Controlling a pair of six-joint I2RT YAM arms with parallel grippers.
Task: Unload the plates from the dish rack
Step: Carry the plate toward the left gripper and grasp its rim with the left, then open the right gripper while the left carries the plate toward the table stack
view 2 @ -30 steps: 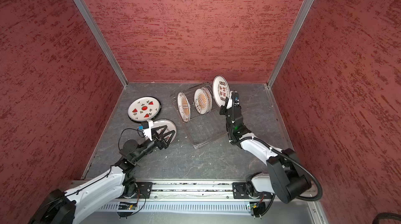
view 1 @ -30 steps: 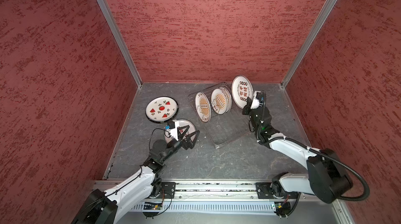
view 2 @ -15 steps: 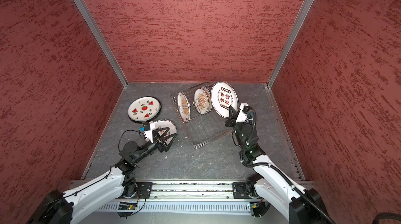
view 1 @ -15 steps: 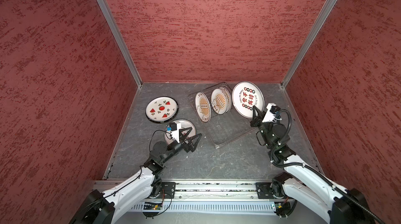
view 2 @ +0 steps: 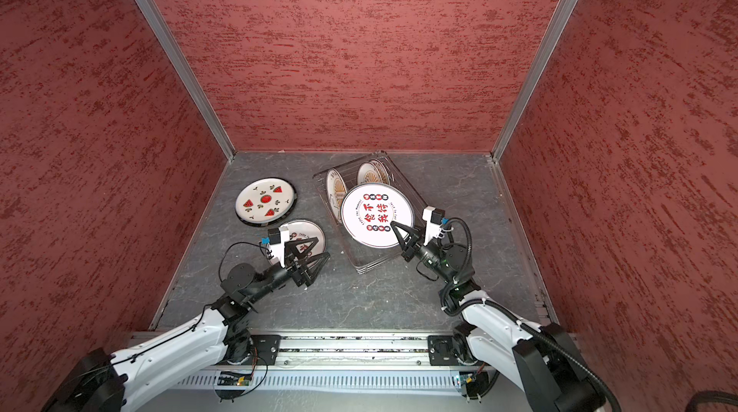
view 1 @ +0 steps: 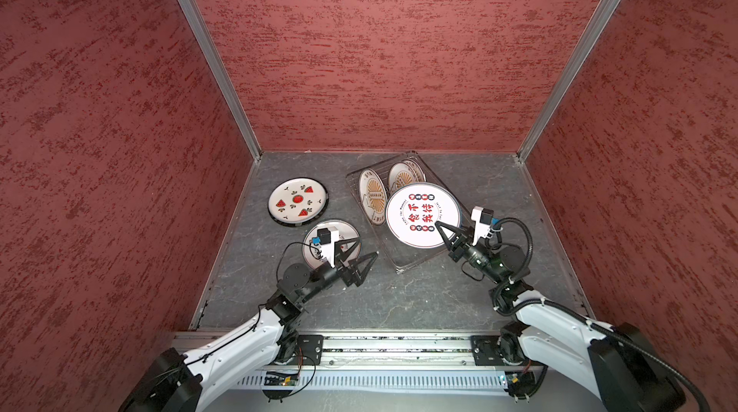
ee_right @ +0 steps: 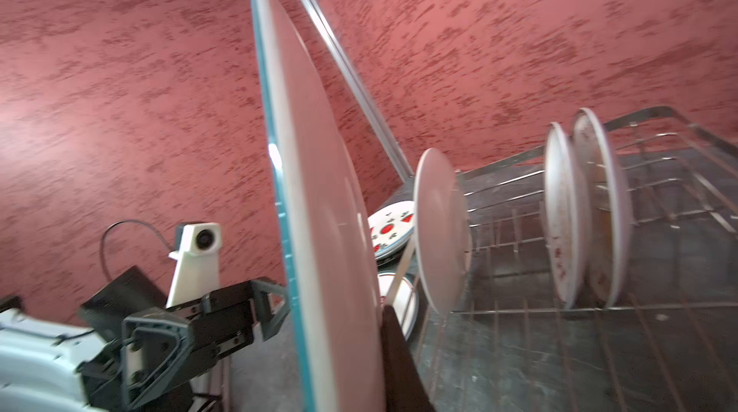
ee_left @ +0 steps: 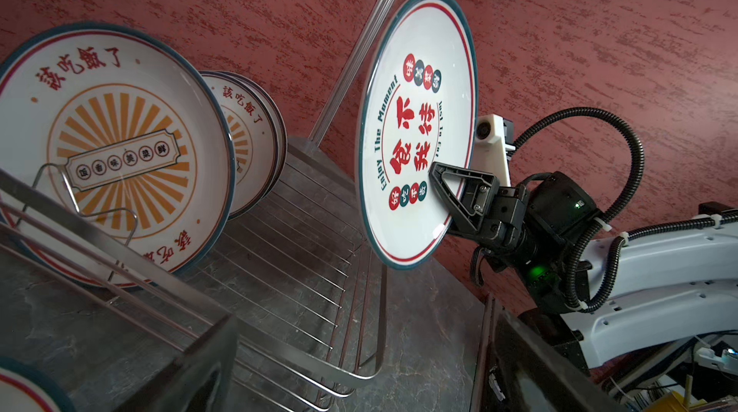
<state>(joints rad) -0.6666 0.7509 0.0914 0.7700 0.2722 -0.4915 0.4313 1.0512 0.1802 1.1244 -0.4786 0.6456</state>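
On the far left of the grey table (view 1: 399,302), a watermelon-print plate (view 1: 297,201) lies flat and face up. Just near of it lies a second plate (view 1: 347,230) with a dark rim and red print, largely hidden by the left arm's wrist camera.

The left gripper (view 1: 368,248) hangs over that plate's right edge with its jaws spread wide and nothing between them. It points toward the dish rack (view 1: 407,266).

The rack sits right of centre and runs at an angle from the near middle toward the far wall. Three sunburst plates stand on edge in its far half. One (ee_left: 116,150) stands alone toward the left end of the row. A pair (ee_left: 247,142) stands close together farther back. The rack's near half shows only bare wire.

Over that near half is the plate with black and red Chinese characters (view 1: 419,210) (ee_left: 415,130). It is tilted, with its printed face turned up and toward the left arm. In the left wrist view its lowest edge seems clear of the wires.

The right gripper (view 1: 439,226) (ee_left: 433,170) has its jaws clamped on the near right rim of this plate. One finger (ee_left: 459,190) lies across the printed face. The other is behind the plate and shows in the right wrist view.
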